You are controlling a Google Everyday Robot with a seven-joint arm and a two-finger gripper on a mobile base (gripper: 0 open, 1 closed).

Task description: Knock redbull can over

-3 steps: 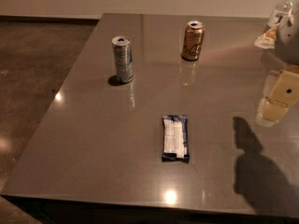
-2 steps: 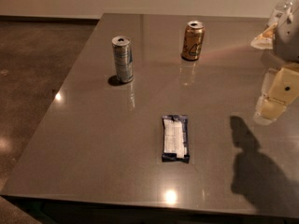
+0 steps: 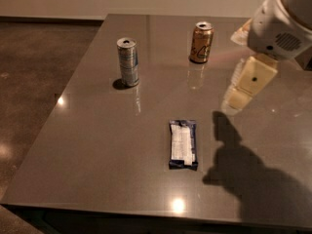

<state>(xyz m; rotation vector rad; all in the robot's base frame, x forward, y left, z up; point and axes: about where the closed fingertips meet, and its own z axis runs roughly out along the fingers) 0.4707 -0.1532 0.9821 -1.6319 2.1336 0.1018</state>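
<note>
The redbull can (image 3: 127,61), slim and silver with blue panels, stands upright at the back left of the grey table (image 3: 97,145). My gripper (image 3: 237,97) hangs from the white arm (image 3: 280,23) at the right, above the table. It is well to the right of the redbull can and not touching it. Its shadow falls on the table's front right.
A wider gold can (image 3: 201,42) stands upright at the back middle, between the redbull can and my arm. A blue and white snack packet (image 3: 183,143) lies flat near the table's middle front. The floor lies beyond the table's left edge.
My arm and gripper have moved left, further over the table toward the cans. The cans and the packet have not moved.
</note>
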